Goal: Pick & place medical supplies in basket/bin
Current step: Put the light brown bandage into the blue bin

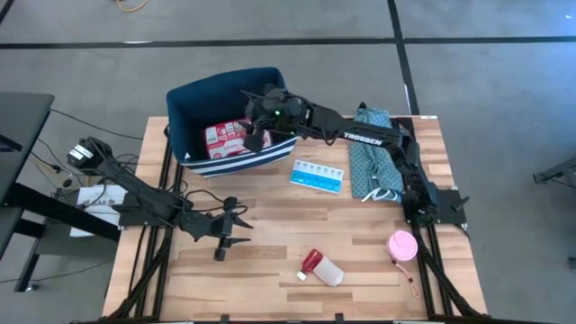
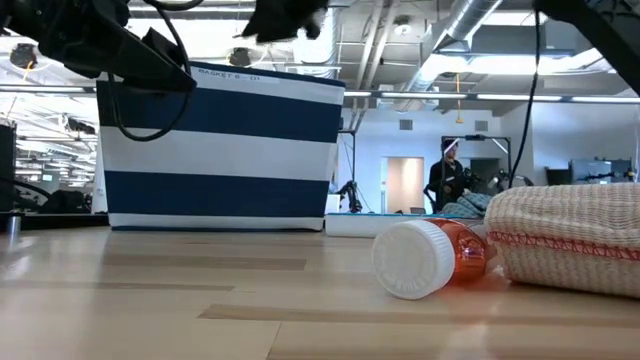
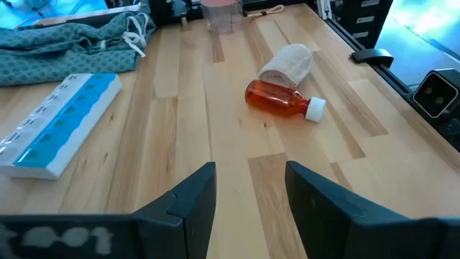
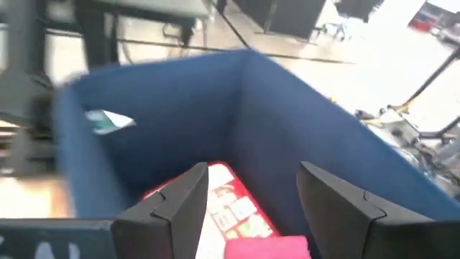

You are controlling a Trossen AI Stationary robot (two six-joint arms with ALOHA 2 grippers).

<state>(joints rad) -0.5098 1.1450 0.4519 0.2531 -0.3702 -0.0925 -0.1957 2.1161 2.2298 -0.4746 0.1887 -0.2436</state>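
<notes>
Your left gripper (image 1: 236, 227) hangs low over bare table (image 1: 270, 270) at the left front, its fingers (image 3: 188, 198) partly open with nothing between them, the arm stretched in from the left edge and pointing toward the bottle (image 3: 282, 99). Moving right, your right gripper (image 1: 261, 110) is over the bin (image 1: 193, 99) at the far left-centre, its arm reaching long and nearly level from the right-hand base across the cloth (image 1: 373, 153). The right wrist view shows those jaws standing apart and gripping nothing, with the first-aid case (image 4: 233, 208) and a magenta block (image 4: 267, 247) below them inside the bin, so I judge that this drop is done. Outside the bin you have the pill strip (image 1: 317, 176) just right of it, the bottle touching a white roll (image 1: 329, 273) at the front centre, and the pink disc (image 1: 402, 245) at the front right. Risks as I judge them: lifting the right arm out at a shallow angle could catch the bin's soft wall and drag or tip it; sweeping back low could snag the cloth. The bottle lies on its side and may roll away from a closing jaw, and the roll against it could be pushed or pinched along with it. The strip is flat and wide, so a grasp across it may slip.
</notes>
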